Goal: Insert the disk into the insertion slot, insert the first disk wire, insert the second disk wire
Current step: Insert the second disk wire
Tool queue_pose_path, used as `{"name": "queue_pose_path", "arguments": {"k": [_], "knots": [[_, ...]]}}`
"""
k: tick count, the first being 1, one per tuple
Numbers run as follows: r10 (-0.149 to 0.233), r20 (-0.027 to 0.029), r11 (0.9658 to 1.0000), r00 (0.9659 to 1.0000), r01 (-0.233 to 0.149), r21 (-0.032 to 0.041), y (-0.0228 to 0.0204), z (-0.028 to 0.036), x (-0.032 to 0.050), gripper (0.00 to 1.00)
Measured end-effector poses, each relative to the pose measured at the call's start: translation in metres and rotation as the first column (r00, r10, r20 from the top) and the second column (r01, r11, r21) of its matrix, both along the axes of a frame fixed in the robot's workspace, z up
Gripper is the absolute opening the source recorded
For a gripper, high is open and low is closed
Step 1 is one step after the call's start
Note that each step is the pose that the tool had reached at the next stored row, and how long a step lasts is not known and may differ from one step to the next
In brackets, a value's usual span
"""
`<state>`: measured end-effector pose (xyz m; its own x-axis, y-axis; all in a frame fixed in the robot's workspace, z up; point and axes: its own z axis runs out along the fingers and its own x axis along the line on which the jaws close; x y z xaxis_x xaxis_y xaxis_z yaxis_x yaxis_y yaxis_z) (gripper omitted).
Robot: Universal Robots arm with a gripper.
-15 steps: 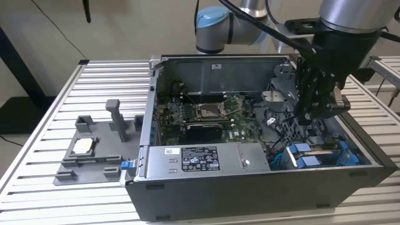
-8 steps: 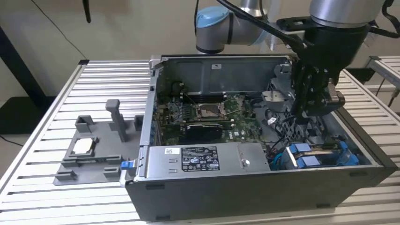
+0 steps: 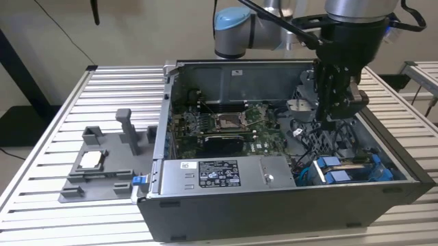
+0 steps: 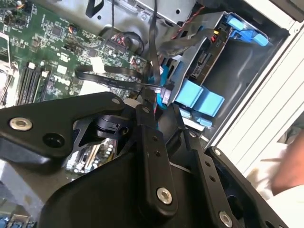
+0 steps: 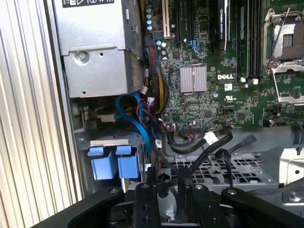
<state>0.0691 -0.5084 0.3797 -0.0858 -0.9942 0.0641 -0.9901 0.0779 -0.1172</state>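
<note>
Item: black two-fingered gripper (image 4: 159, 107). The jaws are drawn almost together but have not yet closed on the black flat disk wire (image 4: 109, 78) near its plug.
Just beside it: dark grey metal insertion slot edged with blue plastic (image 4: 199, 97), set in the open grey computer case's (image 3: 274, 215) front corner, on the exterior view's right. The grey disk (image 4: 203, 61) is judged seated within.
Hazard: the plug could be skewed at the port and jammed or slipped, or loose neighbouring cables snagged.

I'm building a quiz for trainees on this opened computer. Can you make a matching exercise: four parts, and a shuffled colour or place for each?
1 motherboard
2 insertion slot edging
3 power supply
4 grey fixture

A blue
B outside the case, on the slatted table
C green
D silver, labelled

Pairs: 1-C; 2-A; 3-D; 4-B
</note>
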Motion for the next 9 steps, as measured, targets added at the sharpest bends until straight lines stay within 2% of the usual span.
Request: {"name": "queue_pose_path", "arguments": {"k": [2, 3, 6, 9], "knots": [[0.006, 0.0004, 0.9997, 1.0000, -0.006, -0.0228, 0.0015, -0.0004, -0.0007, 0.33], [0.010, 0.0014, 0.9995, 1.0000, -0.010, -0.0308, 0.0028, -0.0009, -0.0009, 0.33], [0.023, 0.0053, 0.9985, 0.9997, -0.023, -0.0496, 0.0071, -0.0029, -0.0012, 0.33], [0.045, 0.0054, 0.9968, 0.9990, -0.045, -0.0655, 0.0091, -0.0048, -0.0011, 0.33]]}}
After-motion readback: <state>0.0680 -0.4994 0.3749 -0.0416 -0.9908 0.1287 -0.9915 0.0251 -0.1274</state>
